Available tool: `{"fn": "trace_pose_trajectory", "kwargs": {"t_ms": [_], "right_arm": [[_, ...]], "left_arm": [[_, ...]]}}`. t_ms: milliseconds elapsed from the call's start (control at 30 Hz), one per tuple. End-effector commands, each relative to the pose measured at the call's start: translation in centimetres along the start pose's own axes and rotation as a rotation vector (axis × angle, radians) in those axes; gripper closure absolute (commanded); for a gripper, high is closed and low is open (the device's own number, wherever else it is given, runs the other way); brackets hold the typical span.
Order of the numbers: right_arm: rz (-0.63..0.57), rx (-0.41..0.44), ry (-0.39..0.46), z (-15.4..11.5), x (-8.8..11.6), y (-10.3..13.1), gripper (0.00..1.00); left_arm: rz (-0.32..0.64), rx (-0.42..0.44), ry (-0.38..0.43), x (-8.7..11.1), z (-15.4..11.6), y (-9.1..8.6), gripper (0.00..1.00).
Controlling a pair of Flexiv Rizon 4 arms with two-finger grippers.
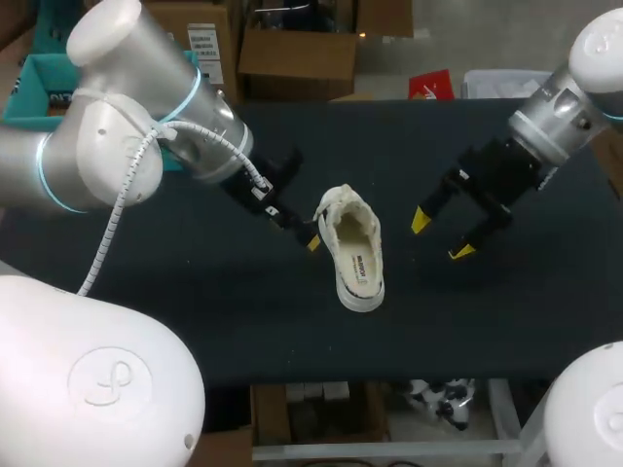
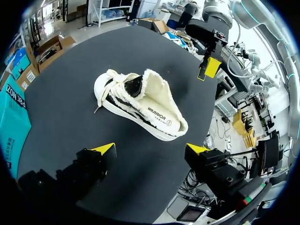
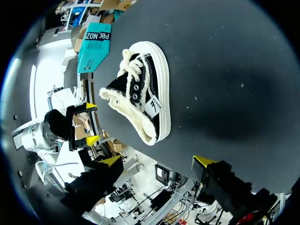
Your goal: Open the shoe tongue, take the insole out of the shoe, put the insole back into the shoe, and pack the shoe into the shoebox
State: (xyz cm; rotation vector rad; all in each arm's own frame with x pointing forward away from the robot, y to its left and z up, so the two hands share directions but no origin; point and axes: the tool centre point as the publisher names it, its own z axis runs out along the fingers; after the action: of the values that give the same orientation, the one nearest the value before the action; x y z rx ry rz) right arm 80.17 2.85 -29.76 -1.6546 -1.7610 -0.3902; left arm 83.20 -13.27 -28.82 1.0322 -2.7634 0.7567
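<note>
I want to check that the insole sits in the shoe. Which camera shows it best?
The left wrist view: the shoe opens toward it, showing the insole large at the heel end. The head view looks down on the insole too, but smaller. The right wrist view sees the shoe's side, the insole hidden.

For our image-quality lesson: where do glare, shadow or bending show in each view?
Head view: glare on the left arm; the shoe evenly lit. Left wrist view: the edge of the table bows into a curve. Right wrist view: a broad shadow darkens the table beside the shoe.
</note>
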Motion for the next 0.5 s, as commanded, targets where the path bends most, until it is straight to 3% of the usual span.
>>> {"fn": "trace_pose_trajectory", "kwargs": {"t_ms": [33, 300, 333, 400, 500], "right_arm": [[0.001, -0.206, -0.014, -0.1, 0.1, -1.5, 0.0], [0.001, -0.206, -0.014, -0.1, 0.1, -1.5, 0.0], [-0.031, -0.199, -0.048, -0.3, 0.0, -1.3, 0.0], [-0.091, -0.2, -0.108, -0.6, 0.0, -1.4, 0.0], [-0.162, -0.219, -0.21, -1.1, 0.3, -1.7, 0.0]], "left_arm": [[-0.001, -0.001, -0.003, 0.1, 0.1, 0.0, 0.0], [-0.001, -0.001, -0.003, 0.1, 0.1, 0.0, 0.0], [-0.001, -0.001, -0.003, 0.1, 0.1, 0.0, 0.0], [-0.101, -0.011, -0.012, 0.1, 0.8, -0.3, 0.0], [-0.302, -0.041, -0.087, 0.1, 1.8, -0.3, 0.0]]}}
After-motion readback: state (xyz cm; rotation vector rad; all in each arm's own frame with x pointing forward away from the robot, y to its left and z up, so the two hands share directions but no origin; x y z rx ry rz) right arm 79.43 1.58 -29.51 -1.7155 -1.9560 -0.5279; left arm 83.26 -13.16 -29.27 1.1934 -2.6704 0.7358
